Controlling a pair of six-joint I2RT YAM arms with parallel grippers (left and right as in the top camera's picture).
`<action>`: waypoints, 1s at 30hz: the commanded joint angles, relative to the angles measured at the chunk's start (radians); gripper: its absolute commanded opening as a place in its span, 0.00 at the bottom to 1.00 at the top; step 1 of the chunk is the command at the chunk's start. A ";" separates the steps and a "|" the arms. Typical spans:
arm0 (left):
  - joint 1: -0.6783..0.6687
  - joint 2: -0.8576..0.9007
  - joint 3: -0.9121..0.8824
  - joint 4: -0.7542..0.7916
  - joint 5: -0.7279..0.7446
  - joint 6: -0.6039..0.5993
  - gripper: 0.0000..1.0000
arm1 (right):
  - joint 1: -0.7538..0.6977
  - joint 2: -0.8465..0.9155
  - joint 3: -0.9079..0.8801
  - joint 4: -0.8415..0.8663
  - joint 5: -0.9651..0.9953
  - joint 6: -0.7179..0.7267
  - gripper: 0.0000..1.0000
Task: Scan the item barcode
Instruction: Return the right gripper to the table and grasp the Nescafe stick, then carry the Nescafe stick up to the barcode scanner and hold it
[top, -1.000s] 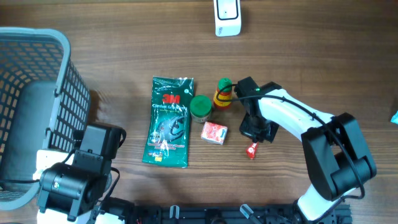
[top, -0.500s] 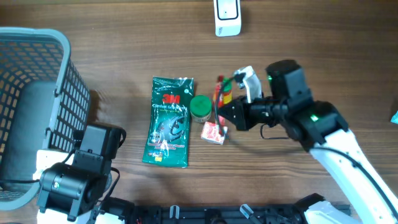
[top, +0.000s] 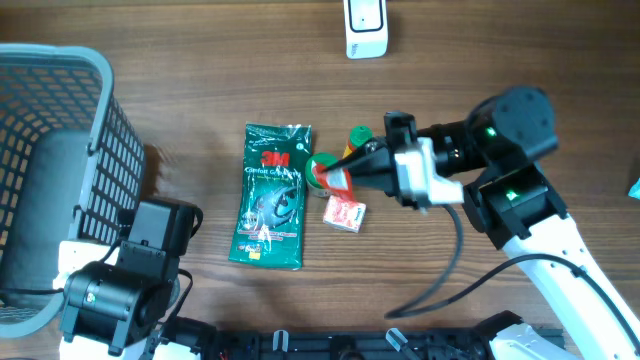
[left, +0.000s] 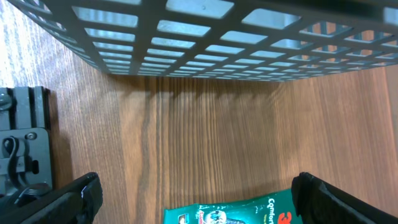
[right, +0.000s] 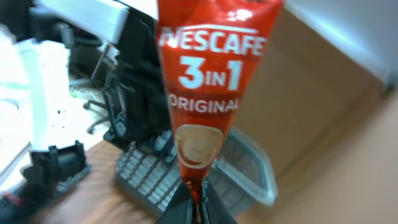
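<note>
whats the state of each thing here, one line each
right gripper, shut on the Nescafe sachet
Nescafe sachet, held up off the table
left gripper, open, holding nothing
green 3M pack, lying flat on the table
small red box, lying on the table
green-lidded jar, lid on
white scanner, untouched at the far edge

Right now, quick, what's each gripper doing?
Left gripper: open, holding nothing.
Right gripper: shut on the red Nescafe 3-in-1 coffee sachet.
</note>
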 joint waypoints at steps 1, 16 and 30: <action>0.005 -0.002 0.001 0.000 -0.006 0.002 1.00 | 0.000 -0.002 0.008 0.130 -0.177 -0.070 0.04; 0.005 -0.002 0.001 0.000 -0.006 0.002 1.00 | 0.000 -0.002 0.008 0.145 -0.209 -0.253 0.04; 0.005 -0.002 0.001 0.000 -0.006 0.001 1.00 | -0.307 0.000 0.008 -0.259 0.253 0.787 0.04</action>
